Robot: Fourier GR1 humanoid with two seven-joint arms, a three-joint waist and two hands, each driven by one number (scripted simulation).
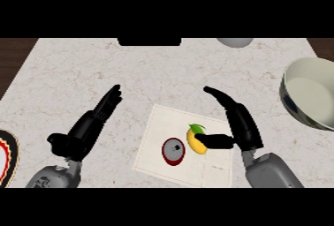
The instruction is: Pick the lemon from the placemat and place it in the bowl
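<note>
A yellow lemon [195, 142] with a green leaf lies on the white placemat [163, 132] in the middle of the counter. My right hand [240, 123] stands just right of the lemon, fingers straight and pointing away, thumb lying against the lemon's right side. The hand is open. The pale bowl [306, 95] sits at the counter's right edge, partly cut off by the view. My left hand [91, 126] rests open to the left of the placemat, fingers straight.
A small red and grey round object [173, 151] lies on the placemat left of the lemon. A plate with a red patterned rim [8, 156] shows at the left edge. A grey rounded object [235, 42] and a dark block [149, 41] sit at the back.
</note>
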